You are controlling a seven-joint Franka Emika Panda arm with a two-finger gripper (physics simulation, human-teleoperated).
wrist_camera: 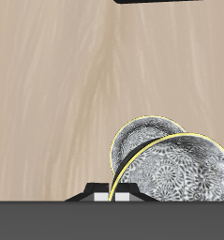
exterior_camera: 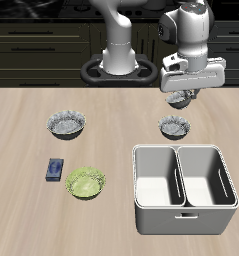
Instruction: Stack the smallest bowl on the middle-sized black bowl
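My gripper [exterior_camera: 179, 99] hangs above the table, shut on the rim of the smallest bowl [exterior_camera: 178, 97], a tiny dark bowl with a speckled grey-white inside. In the wrist view this bowl [wrist_camera: 174, 173] fills the space right by my fingertips [wrist_camera: 112, 195]. Just below it on the table, slightly nearer the front edge, sits the middle-sized black bowl [exterior_camera: 175, 126], with a smooth, round rim and the same speckled inside. The wrist view shows the middle-sized bowl [wrist_camera: 140, 134] partly covered by the held one. The two bowls are apart.
The largest dark bowl [exterior_camera: 67, 124] sits across the table. A yellow-green bowl [exterior_camera: 86, 182] and a small blue object [exterior_camera: 55, 170] lie nearer the front edge. A white two-compartment caddy [exterior_camera: 183, 205] stands just in front of the middle-sized bowl.
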